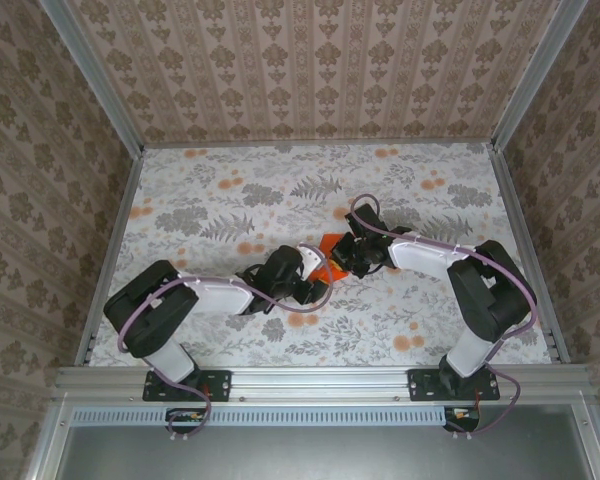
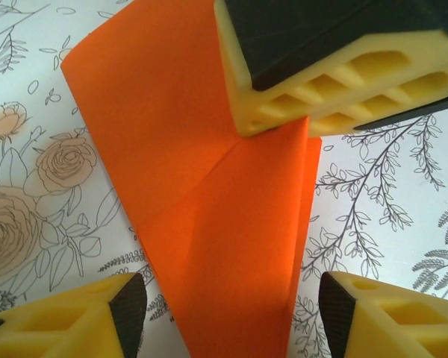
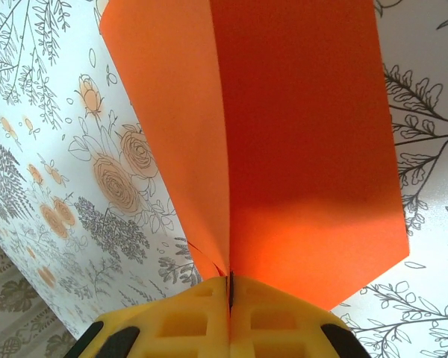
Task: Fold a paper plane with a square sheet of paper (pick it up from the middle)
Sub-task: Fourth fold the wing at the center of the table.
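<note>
The paper plane (image 1: 330,244), folded from the bright orange sheet, is at the middle of the flower-printed table. My right gripper (image 3: 229,289) is shut on its centre fold, and the two orange wings (image 3: 299,149) spread away to either side. In the left wrist view the creased orange paper (image 2: 209,224) tapers toward the camera, with the right gripper's yellow fingers (image 2: 321,97) on its far part. My left gripper (image 2: 231,317) is open, its pads on either side of the narrow end without touching it. From above, the left gripper (image 1: 317,268) and right gripper (image 1: 346,257) meet at the paper.
The floral table surface (image 1: 230,200) spreads to all sides of the paper. Patterned walls and metal frame rails (image 1: 110,250) close off the left, right and back. Both arm bases are at the near edge (image 1: 320,380).
</note>
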You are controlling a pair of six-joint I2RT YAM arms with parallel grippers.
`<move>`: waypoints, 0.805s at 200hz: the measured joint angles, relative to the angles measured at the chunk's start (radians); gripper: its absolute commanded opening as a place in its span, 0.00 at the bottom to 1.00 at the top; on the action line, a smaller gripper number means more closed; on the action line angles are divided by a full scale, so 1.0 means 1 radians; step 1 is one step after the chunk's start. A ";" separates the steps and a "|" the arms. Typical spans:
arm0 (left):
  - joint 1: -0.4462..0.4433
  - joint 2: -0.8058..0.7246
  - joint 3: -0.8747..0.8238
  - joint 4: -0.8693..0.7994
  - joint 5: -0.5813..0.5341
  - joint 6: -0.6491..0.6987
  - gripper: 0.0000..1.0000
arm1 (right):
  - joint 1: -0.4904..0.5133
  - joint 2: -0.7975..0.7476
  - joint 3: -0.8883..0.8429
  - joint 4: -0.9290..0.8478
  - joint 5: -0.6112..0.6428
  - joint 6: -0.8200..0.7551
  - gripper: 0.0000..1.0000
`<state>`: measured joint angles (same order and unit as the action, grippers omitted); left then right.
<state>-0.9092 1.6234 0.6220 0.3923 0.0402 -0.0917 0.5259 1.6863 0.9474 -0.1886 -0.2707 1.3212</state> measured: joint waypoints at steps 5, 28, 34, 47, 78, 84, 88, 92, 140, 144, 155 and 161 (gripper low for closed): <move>0.000 0.003 0.000 0.007 -0.001 0.003 0.61 | 0.000 0.000 0.000 -0.001 -0.001 0.000 0.00; 0.000 0.019 0.000 0.040 0.003 0.023 0.57 | -0.002 0.000 0.000 -0.002 -0.014 0.009 0.01; 0.000 0.025 0.000 0.050 0.008 0.027 0.55 | -0.003 0.000 0.000 -0.002 -0.018 0.013 0.01; 0.000 0.034 -0.003 0.074 0.019 0.036 0.54 | -0.004 0.003 0.000 -0.002 -0.027 0.018 0.02; 0.000 0.045 -0.014 0.114 0.035 0.047 0.47 | -0.005 0.014 0.000 -0.002 -0.042 0.023 0.04; 0.000 0.049 -0.014 0.119 0.036 0.050 0.45 | -0.005 0.015 0.000 -0.001 -0.045 0.023 0.05; 0.000 0.051 -0.014 0.121 0.037 0.054 0.44 | -0.005 0.016 0.000 -0.002 -0.046 0.023 0.05; 0.000 0.053 -0.014 0.123 0.038 0.055 0.43 | -0.005 0.016 0.000 -0.002 -0.048 0.023 0.06; 0.000 0.066 -0.023 0.133 0.037 0.071 0.23 | -0.008 0.016 0.000 0.004 -0.068 0.040 0.23; 0.000 0.066 -0.024 0.134 0.038 0.070 0.21 | -0.009 0.016 0.000 0.004 -0.070 0.042 0.25; 0.000 0.066 -0.026 0.137 0.038 0.071 0.19 | -0.014 0.016 0.000 0.005 -0.077 0.039 0.35; 0.000 0.066 -0.027 0.138 0.038 0.071 0.18 | -0.018 0.016 0.000 0.004 -0.079 0.036 0.41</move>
<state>-0.9092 1.6894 0.5949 0.5301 0.0780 -0.0212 0.5079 1.7020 0.9474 -0.1844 -0.3496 1.3575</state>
